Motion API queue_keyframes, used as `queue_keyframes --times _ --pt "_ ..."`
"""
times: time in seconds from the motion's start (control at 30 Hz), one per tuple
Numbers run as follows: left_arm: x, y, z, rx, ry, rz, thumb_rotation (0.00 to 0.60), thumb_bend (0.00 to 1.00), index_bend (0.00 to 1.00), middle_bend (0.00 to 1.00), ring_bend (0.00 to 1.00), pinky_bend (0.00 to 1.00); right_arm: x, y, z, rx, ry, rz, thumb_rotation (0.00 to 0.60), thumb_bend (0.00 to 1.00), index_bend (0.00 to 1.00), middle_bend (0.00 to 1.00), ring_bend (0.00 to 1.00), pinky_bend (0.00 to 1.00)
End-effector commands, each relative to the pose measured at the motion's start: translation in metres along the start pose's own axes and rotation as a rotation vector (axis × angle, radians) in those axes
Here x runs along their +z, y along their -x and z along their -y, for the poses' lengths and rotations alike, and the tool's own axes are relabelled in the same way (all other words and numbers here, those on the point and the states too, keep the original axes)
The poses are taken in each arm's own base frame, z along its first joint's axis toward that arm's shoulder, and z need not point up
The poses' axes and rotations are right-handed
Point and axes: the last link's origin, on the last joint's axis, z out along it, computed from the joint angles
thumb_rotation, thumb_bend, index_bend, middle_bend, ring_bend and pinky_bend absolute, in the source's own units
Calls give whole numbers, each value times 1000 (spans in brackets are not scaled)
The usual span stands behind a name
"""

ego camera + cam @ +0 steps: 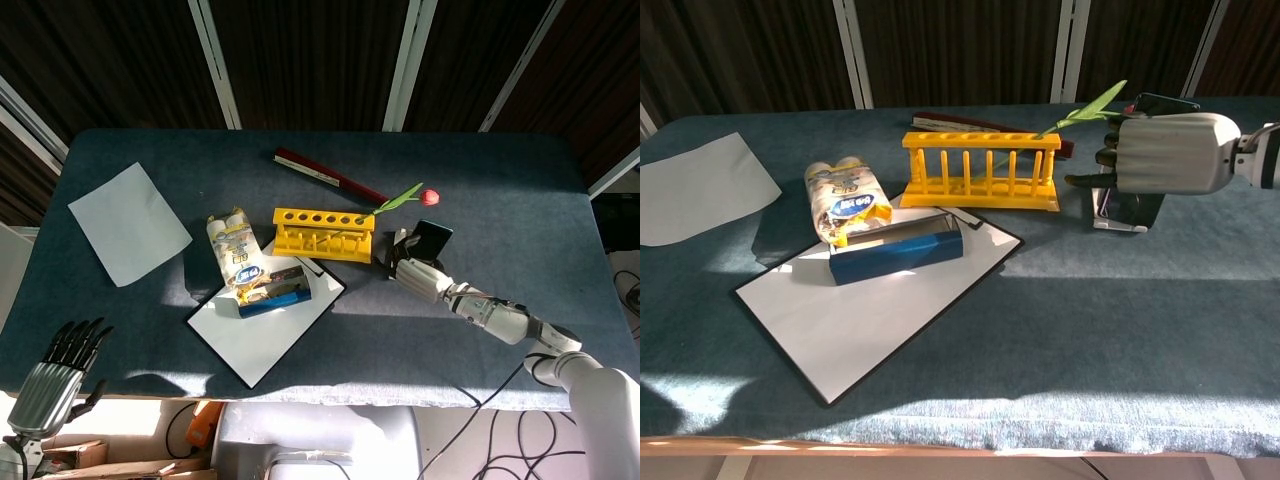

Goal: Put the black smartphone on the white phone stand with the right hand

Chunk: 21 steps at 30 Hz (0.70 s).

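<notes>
The black smartphone (432,238) (1160,103) leans tilted on the white phone stand (1118,223), just right of the yellow rack. My right hand (1167,153) (412,270) is right in front of it, and its back hides most of the screen. The thumb sticks out to the left, off the phone. The other fingers (1104,158) curl by the phone's left edge, and I cannot see whether they touch it. My left hand (60,372) is held above the table's front left corner with its fingers spread, holding nothing.
A yellow test-tube rack (324,232) stands left of the stand, with a tulip (428,196) and a dark red bar (325,175) behind it. A white board (262,320) carries a blue box (896,250). A snack pack (234,248) and a paper sheet (128,222) lie further left.
</notes>
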Motion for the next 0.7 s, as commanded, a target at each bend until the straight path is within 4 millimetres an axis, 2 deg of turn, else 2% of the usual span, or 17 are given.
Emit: queue_keyframes --times 0.03,0.33,0.7 --pt "0 0 0 0 0 0 600 371 0 0 0 0 1 0 0 0 1 0 600 387 168 535 538 607" --pt "0 0 0 1 -2 1 600 371 0 0 0 0 4 1 3 -6 7 13 600 387 155 517 519 598" --pt "0 1 0 5 -3 7 600 372 0 0 0 0 8 2 5 6 28 37 600 386 8 420 420 549"
